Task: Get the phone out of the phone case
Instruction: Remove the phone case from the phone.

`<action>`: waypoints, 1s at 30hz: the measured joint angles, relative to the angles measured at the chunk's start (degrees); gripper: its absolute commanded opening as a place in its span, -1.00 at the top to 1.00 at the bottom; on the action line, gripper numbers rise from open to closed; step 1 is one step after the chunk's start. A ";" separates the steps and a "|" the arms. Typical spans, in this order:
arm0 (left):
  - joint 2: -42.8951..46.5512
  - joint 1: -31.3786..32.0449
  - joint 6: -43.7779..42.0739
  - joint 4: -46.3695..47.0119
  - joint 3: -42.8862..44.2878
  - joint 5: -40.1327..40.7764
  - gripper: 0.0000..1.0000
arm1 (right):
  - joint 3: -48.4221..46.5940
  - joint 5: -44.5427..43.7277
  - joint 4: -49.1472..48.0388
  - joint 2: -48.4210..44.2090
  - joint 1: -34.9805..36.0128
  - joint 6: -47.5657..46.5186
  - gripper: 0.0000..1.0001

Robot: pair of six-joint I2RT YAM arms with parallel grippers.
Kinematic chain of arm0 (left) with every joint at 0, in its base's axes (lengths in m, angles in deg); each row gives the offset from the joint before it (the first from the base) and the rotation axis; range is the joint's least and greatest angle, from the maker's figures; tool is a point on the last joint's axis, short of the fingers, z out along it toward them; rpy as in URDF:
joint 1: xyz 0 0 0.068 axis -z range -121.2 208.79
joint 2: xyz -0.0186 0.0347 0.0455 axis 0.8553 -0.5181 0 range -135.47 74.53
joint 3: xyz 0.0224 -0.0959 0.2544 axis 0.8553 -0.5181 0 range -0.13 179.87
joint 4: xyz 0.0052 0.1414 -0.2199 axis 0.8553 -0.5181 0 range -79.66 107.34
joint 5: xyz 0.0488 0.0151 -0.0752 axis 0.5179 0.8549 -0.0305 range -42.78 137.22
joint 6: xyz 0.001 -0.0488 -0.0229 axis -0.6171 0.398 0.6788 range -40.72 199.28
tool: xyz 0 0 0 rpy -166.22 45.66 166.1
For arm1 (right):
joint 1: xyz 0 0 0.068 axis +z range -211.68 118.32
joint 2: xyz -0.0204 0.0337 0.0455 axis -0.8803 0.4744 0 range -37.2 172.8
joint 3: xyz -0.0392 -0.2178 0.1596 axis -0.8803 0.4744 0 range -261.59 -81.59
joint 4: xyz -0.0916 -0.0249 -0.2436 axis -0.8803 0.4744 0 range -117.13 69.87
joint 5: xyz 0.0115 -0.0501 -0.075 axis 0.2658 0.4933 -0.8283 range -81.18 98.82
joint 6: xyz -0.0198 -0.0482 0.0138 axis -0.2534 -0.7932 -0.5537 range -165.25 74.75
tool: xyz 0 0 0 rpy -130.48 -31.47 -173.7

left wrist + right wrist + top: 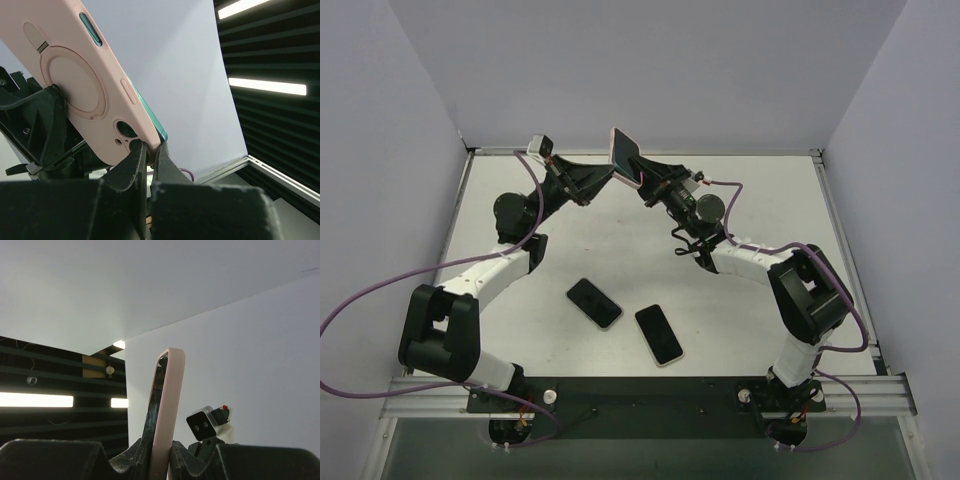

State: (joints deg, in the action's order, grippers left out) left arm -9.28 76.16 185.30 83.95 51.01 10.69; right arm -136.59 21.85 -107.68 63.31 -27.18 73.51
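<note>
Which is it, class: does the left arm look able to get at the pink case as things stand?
Probably yes: the left claw, shut, sits at the camera corner of the pink case, which the right claw holds up. Nothing stands between.

1. The phone case [75, 85] is pale pink. Its back carries a raised round ring with a slot-shaped tab above it, and there is a camera opening near the lower corner.
2. It is up in the air and tilted, clamped edge-on between the fingers of the right gripper [161, 452]. Its upper end rises well above those fingers.
3. Its lower corner, the one by the camera opening, touches the closed tips of the left gripper [148, 148]. Whether they pinch the rim cannot be told.
4. The phone [626, 155] sits inside the case — dark screen on the side opposite the pink back, a teal edge showing along the rim and a teal side button in a cut-out.
</note>
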 measured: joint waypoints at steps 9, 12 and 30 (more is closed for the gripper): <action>-1.88 0.00 5.42 2.64 -1.29 1.60 1.00 | -0.07 -0.15 1.70 0.00 -0.09 -0.04 1.00; -2.97 0.00 6.38 3.06 -1.29 2.01 1.00 | -0.42 -0.20 2.91 0.42 -0.44 -0.02 1.00; 3.93 -12.79 5.75 5.42 -8.00 -15.65 -0.56 | -0.52 11.45 7.30 -2.71 -4.52 -3.26 1.00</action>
State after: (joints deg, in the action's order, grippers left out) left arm -5.34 63.37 191.04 89.37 43.01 -4.96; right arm -137.12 33.31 -100.38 60.60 -31.70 70.25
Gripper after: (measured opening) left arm 0.659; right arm 0.180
